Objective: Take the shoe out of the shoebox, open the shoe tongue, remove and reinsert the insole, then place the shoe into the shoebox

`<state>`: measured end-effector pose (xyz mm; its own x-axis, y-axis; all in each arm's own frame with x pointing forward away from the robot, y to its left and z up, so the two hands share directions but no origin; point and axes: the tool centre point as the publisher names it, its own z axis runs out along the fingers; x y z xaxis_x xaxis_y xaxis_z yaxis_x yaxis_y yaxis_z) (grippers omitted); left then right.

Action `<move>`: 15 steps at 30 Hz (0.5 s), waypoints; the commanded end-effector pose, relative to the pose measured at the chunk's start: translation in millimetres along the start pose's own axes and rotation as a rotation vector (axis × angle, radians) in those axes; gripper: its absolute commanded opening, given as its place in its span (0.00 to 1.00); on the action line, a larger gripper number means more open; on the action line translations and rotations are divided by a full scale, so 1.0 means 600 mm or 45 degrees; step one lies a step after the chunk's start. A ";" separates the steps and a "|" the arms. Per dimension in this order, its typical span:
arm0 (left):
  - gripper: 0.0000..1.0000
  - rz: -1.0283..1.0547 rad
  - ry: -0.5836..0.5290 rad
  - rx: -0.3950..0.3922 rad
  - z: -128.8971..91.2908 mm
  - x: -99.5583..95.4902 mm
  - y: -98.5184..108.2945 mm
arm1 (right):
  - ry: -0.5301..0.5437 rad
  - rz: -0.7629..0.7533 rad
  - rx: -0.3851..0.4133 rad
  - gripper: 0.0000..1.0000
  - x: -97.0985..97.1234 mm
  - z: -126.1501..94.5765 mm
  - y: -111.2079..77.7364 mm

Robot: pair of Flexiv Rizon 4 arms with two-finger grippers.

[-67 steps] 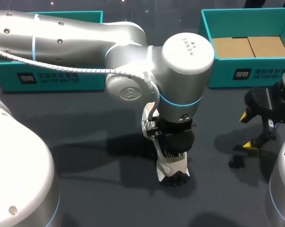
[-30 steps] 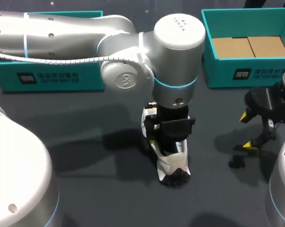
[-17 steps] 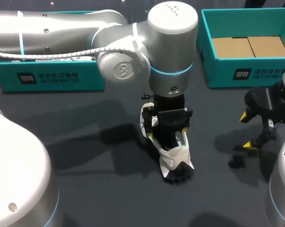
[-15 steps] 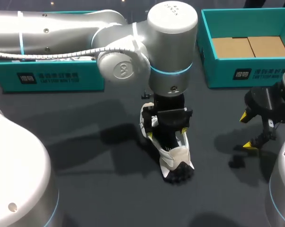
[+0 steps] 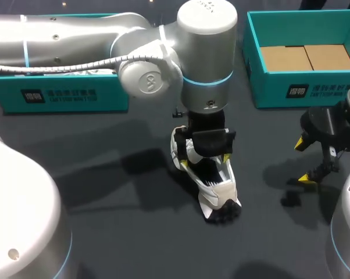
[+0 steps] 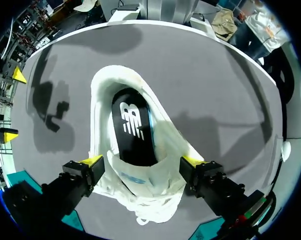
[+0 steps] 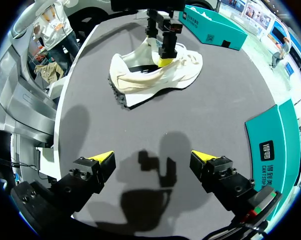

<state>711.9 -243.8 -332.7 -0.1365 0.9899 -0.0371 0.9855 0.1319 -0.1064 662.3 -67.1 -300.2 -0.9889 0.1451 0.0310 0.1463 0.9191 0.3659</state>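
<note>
A white shoe (image 5: 217,192) with a black sole lies on the dark table (image 5: 117,174), mid-table, heel toward the near edge. My left gripper (image 5: 206,161) hangs straight over its midfoot. In the left wrist view it (image 6: 143,162) is open, with a yellow tip at each side of the shoe (image 6: 140,200) by the laces and tongue. The black insole (image 6: 133,127) lies inside the shoe, ahead of the fingers. My right gripper (image 5: 304,160) stands open over bare table at the right, nothing between its fingers (image 7: 151,157). From there the shoe (image 7: 155,75) is well ahead.
The teal shoebox (image 5: 253,55) with a brown cardboard floor stands at the back right. A second teal box (image 5: 64,96) stands at the back left, partly behind my left arm. There is bare table on both sides of the shoe.
My left arm's wrist has drawn back toward the far side and more of the shoe now shows. The shoe's heel has swung slightly to the right. The right arm has not moved.
</note>
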 end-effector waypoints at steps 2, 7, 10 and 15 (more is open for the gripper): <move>1.00 0.009 -0.014 0.023 -0.002 0.012 0.006 | -0.004 0.001 0.004 1.00 0.003 0.001 0.000; 0.91 -0.055 -0.006 -0.001 -0.002 0.014 0.008 | -0.004 0.001 0.004 1.00 0.003 0.001 0.000; 0.85 -0.102 -0.009 -0.004 -0.003 0.015 0.016 | -0.004 0.001 0.004 1.00 0.003 0.001 0.000; 0.75 -0.161 -0.031 0.019 -0.010 0.017 0.032 | -0.004 0.001 0.004 1.00 0.003 0.001 0.000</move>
<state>725.2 -236.1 -329.7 -0.2610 0.9645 -0.0401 0.9598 0.2548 -0.1179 662.3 -67.1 -300.1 -0.9889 0.1451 0.0310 0.1463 0.9191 0.3659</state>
